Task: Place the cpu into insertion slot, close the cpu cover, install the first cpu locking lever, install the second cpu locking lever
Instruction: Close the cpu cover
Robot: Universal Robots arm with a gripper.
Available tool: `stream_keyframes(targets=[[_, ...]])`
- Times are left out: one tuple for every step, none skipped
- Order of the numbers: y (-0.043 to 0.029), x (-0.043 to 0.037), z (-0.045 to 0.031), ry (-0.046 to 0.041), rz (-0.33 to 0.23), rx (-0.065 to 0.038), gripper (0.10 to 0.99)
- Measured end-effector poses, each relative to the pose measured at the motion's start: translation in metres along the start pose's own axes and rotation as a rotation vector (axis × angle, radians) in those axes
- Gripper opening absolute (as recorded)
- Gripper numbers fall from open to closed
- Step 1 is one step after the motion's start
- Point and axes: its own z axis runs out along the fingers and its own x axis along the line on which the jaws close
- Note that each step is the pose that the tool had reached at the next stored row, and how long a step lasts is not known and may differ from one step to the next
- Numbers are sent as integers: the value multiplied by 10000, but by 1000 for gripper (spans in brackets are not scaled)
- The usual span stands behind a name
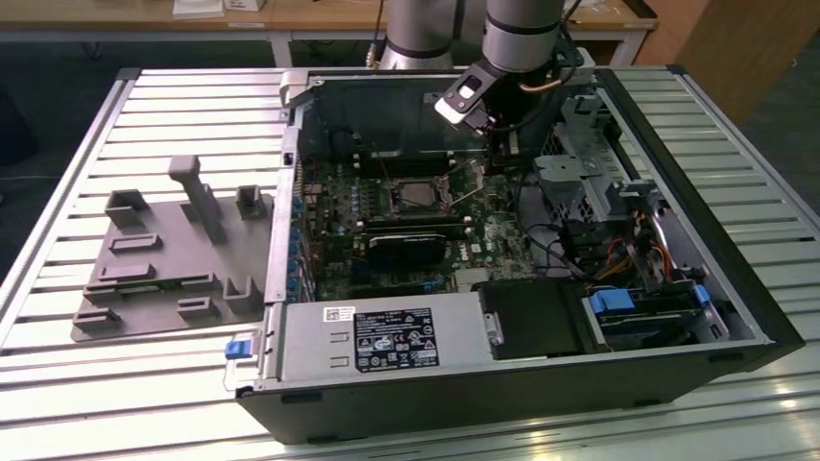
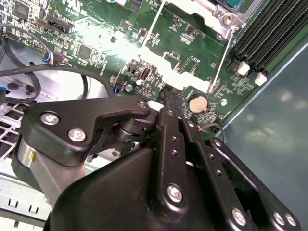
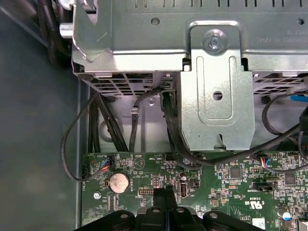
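Inside the open computer case, the insertion slot [image 1: 412, 197] is a light grey square in a silver frame on the green board. The cpu cover [image 1: 443, 184] seems to lie flat around it, and its silver edge [image 2: 202, 10] also shows in the second wrist view. I cannot tell whether the cpu lies in the slot. Two thin silver locking levers [image 2: 152, 29] [image 2: 222, 60] run across the board, and one lever [image 1: 474, 192] is on the exterior view's right of the slot. My gripper [image 1: 497, 156] hangs just above the board there, shut and holding nothing [image 2: 168, 96] [image 3: 166, 193].
A black rectangular module [image 1: 410, 245] lies in front of the slot. A metal drive cage [image 1: 577, 173] [image 3: 211, 82] and loose cables [image 3: 103, 125] crowd the exterior view's right. A coin cell [image 2: 197, 102] [image 3: 118, 183] sits near my fingertips. A grey fixture [image 1: 180, 259] rests on the slatted table.
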Motion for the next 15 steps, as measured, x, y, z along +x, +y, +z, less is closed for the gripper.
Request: stream_keyframes(targets=[[2, 0, 0, -4, 1, 90, 102], [5, 0, 0, -11, 3, 196, 102], [9, 0, 1, -14, 4, 313, 102], [13, 1, 2, -17, 5, 435, 102], [16, 1, 3, -21, 6, 535, 102], [20, 1, 3, -25, 7, 654, 102], [23, 1, 4, -29, 7, 757, 102], [25, 1, 4, -32, 8, 845, 102], [26, 1, 4, -36, 8, 887, 102], [25, 1, 4, -35, 8, 888, 102], [25, 1, 4, -36, 9, 890, 102], [25, 1, 4, -36, 9, 890, 102], [25, 1, 3, -37, 9, 891, 102], [25, 1, 4, -36, 9, 891, 102], [25, 1, 4, -35, 8, 891, 102]])
